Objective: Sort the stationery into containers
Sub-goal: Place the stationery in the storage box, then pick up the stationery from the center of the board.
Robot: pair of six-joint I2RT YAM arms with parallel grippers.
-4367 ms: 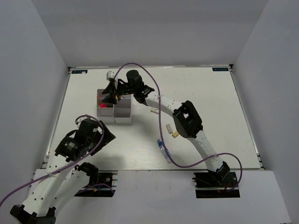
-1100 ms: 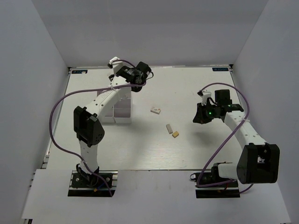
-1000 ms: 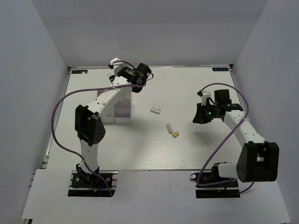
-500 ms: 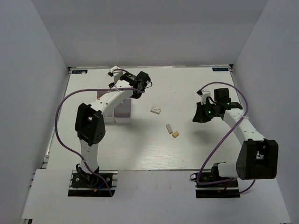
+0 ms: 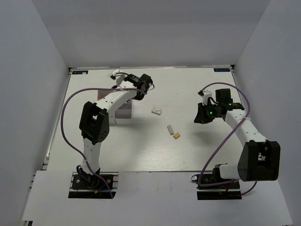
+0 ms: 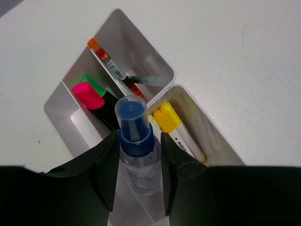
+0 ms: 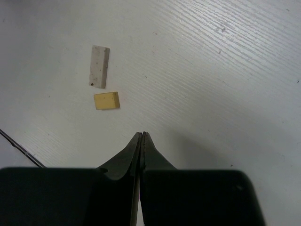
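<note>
Over the organizer box [image 6: 133, 33], at the far left of the counter [image 5: 211, 146], my left arm's jaws are clamped on the glue bottle [image 6: 138, 150]. They pinch it just below the blue cap, and the bottle stands upright above the dividers. I judge the clear plastic body to be light, smooth and a little squeezable, so it could slip or twist under a loose hold. The shoulder under the cap, where I have it now, looks like the surest place.

Pink- and green-capped highlighters [image 6: 89, 92], yellow-capped pens [image 6: 164, 115] and an orange-tipped pen [image 6: 106, 59] already stand in separate compartments.

My right arm's jaws are pressed together on nothing. They hover over the bare counter near a tan eraser [image 7: 106, 100] and a white eraser [image 7: 99, 66], which lie close together but apart. A third white piece [image 5: 157, 111] lies nearer the box. These look small, light and rubbery, grippy rather than slick. Since they lie flat, I would pinch each across its narrow sides.
</note>
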